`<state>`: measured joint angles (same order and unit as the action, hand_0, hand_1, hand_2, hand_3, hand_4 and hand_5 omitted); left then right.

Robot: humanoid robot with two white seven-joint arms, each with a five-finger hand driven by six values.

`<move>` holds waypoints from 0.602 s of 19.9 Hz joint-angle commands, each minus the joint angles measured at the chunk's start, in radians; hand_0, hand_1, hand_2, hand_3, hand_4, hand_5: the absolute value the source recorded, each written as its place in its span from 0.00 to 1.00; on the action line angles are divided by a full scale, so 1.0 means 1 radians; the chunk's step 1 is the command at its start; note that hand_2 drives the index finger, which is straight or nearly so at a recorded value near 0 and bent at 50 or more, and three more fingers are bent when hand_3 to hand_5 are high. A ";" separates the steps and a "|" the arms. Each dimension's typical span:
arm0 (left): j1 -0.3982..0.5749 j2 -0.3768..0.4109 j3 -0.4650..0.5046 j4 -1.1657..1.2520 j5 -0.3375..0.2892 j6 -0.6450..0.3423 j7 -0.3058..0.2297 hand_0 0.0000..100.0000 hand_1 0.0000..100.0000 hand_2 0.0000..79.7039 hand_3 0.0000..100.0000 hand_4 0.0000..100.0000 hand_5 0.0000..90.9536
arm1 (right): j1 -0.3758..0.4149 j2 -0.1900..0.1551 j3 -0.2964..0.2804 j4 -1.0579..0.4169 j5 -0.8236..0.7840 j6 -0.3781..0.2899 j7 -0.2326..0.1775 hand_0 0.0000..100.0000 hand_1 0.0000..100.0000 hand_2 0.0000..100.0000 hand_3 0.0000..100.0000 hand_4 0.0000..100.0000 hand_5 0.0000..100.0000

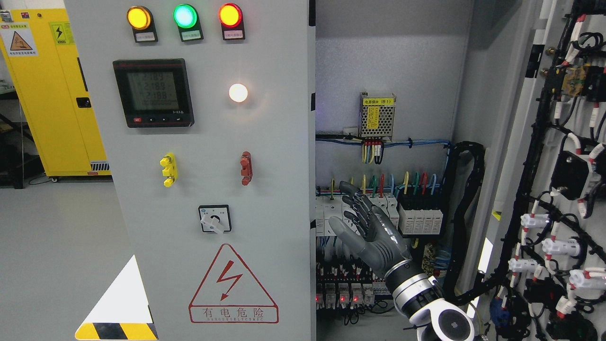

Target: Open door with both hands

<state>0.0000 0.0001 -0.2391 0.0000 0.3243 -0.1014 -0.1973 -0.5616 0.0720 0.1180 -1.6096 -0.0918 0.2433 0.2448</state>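
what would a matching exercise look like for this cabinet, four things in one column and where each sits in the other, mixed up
Things:
1. right hand
2. digital meter
3. rotary switch
4. power supply

Places:
A. upper part of the closed left door, under the three coloured lamps
B. high on the back wall inside the open cabinet
C. fingers spread, in front of the breakers inside the open cabinet
D. just above the red warning triangle on the closed left door

Right pairs: 1-C, 2-A, 3-D, 4-B
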 commanded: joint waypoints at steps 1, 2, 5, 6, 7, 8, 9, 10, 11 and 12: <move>0.032 0.018 0.000 -0.012 -0.001 0.000 -0.001 0.12 0.56 0.00 0.00 0.00 0.00 | -0.023 -0.001 -0.009 0.034 -0.039 0.005 0.001 0.00 0.50 0.04 0.00 0.00 0.00; 0.032 0.020 0.000 -0.012 0.001 0.000 -0.001 0.12 0.56 0.00 0.00 0.00 0.00 | -0.024 -0.001 -0.008 0.028 -0.048 0.005 0.002 0.00 0.50 0.04 0.00 0.00 0.00; 0.032 0.021 0.000 -0.012 -0.001 0.000 0.001 0.12 0.56 0.00 0.00 0.00 0.00 | -0.026 0.000 -0.005 0.002 -0.103 0.030 0.002 0.00 0.50 0.04 0.00 0.00 0.00; 0.032 0.021 0.000 -0.011 -0.001 0.000 -0.001 0.12 0.56 0.00 0.00 0.00 0.00 | -0.027 0.000 -0.003 0.002 -0.111 0.034 0.002 0.00 0.50 0.04 0.00 0.00 0.00; 0.032 0.021 0.000 -0.011 -0.001 0.000 -0.001 0.12 0.56 0.00 0.00 0.00 0.00 | -0.035 0.000 -0.003 0.000 -0.117 0.034 0.002 0.00 0.50 0.04 0.00 0.00 0.00; 0.032 0.021 0.001 -0.011 -0.001 0.000 0.001 0.12 0.56 0.00 0.00 0.00 0.00 | -0.046 -0.001 -0.001 0.000 -0.120 0.034 0.002 0.00 0.50 0.04 0.00 0.00 0.00; 0.032 0.021 0.001 -0.011 0.001 0.000 0.001 0.12 0.56 0.00 0.00 0.00 0.00 | -0.053 -0.001 0.002 0.002 -0.120 0.036 0.002 0.00 0.50 0.04 0.00 0.00 0.00; 0.034 0.020 0.001 -0.011 0.001 0.000 0.001 0.12 0.56 0.00 0.00 0.00 0.00 | -0.064 -0.001 0.009 0.005 -0.124 0.040 0.002 0.00 0.50 0.04 0.00 0.00 0.00; 0.034 0.020 0.001 -0.011 -0.001 0.000 -0.001 0.12 0.56 0.00 0.00 0.00 0.00 | -0.078 0.000 0.012 0.017 -0.125 0.051 0.004 0.00 0.50 0.04 0.00 0.00 0.00; 0.032 0.020 0.001 -0.011 0.001 0.000 -0.001 0.12 0.56 0.00 0.00 0.00 0.00 | -0.087 0.000 0.012 0.029 -0.125 0.062 0.004 0.00 0.50 0.04 0.00 0.00 0.00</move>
<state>0.0000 0.0000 -0.2388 0.0000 0.3241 -0.1011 -0.1979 -0.6088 0.0716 0.1185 -1.6026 -0.1908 0.2871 0.2469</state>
